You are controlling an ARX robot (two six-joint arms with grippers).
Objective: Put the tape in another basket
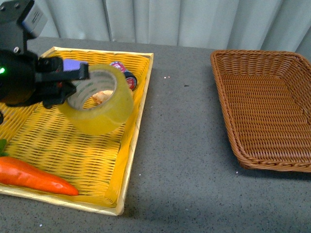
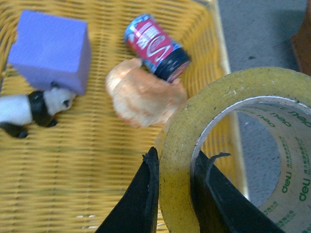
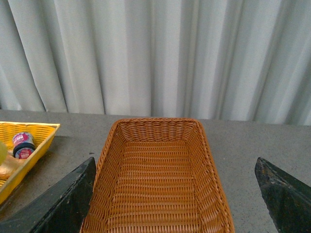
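Showing the left pincer (image 1: 73, 83) closed on the tape (image 1: 104, 109), one finger inside the white core and one outside, so that the wall of the roll is clamped between them. The left wrist view confirms the hold: two dark fingers (image 2: 141, 204) squeeze the yellowish rim of the tape (image 2: 218, 92), and green print is legible on the inner core. The roll hangs on edge, its opening turned toward the front camera, over the yellow basket (image 1: 136, 145) and near that basket's right rim. It appears raised off the weave.

Within the yellow basket lie a carrot (image 1: 34, 177) at the near left corner, a red and blue can (image 2: 156, 46) on its side toward the far edge, a pale orange lump (image 2: 146, 94) touching the can, a purple block (image 2: 51, 48), and a small panda figure (image 2: 34, 107) just beside the block.

The brown basket (image 1: 262, 102) rests on the grey bench (image 1: 184, 145), well apart from the yellow basket and to its right, with bare bench between them. In the right wrist view the brown basket (image 3: 155, 170) lies directly ahead, before a pale curtain (image 3: 155, 58). The right pincer (image 3: 174, 165) stands wide, its two dark fingers (image 3: 63, 204) flanking the picture and gripping nothing.
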